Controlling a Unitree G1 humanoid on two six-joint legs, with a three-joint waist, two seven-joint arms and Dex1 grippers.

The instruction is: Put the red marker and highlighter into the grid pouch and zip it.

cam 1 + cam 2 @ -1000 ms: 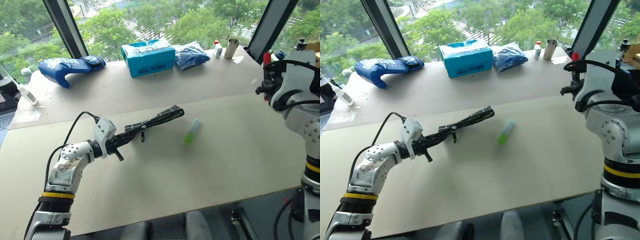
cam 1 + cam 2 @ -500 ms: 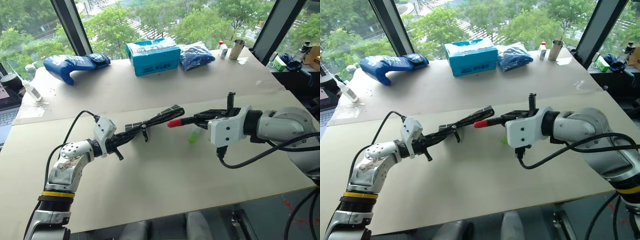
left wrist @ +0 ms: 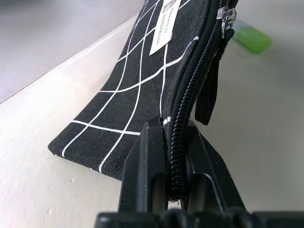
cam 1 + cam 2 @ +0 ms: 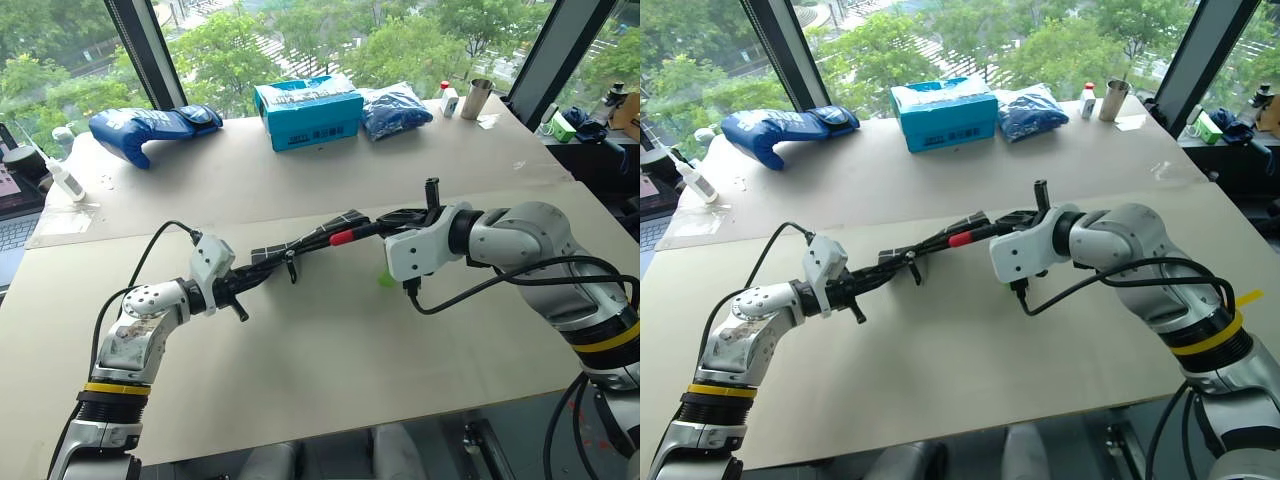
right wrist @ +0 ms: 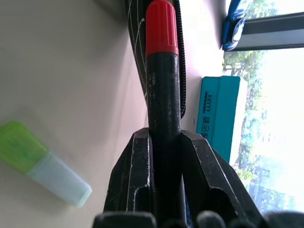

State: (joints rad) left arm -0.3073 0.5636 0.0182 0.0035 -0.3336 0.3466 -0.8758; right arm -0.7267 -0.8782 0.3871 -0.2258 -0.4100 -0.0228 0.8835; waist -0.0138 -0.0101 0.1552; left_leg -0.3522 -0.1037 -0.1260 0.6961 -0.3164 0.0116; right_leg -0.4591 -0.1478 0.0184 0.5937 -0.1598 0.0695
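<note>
Feeding the red marker into the grid pouch is the step in hand, and it will go well only if the cap finds the gap between the zipper's 2 rows of teeth rather than sliding along the outside of the fabric. The right end effector is pinching the marker by its dark barrel, red cap leading, with the cap tip right at the far end of the pouch. The left end effector is pressed together on the near corner of the pouch, clamping the zipper edge and holding the pouch lifted off the bench, edge-on. How far the mouth is open at the far end cannot be told. The marker should travel along the pouch's length, toward the left end effector, in line with the zipper. The left grip looks best kept steady as the counter-hold. The highlighter lies on the bench just beside the far end of the pouch, waiting.
</note>
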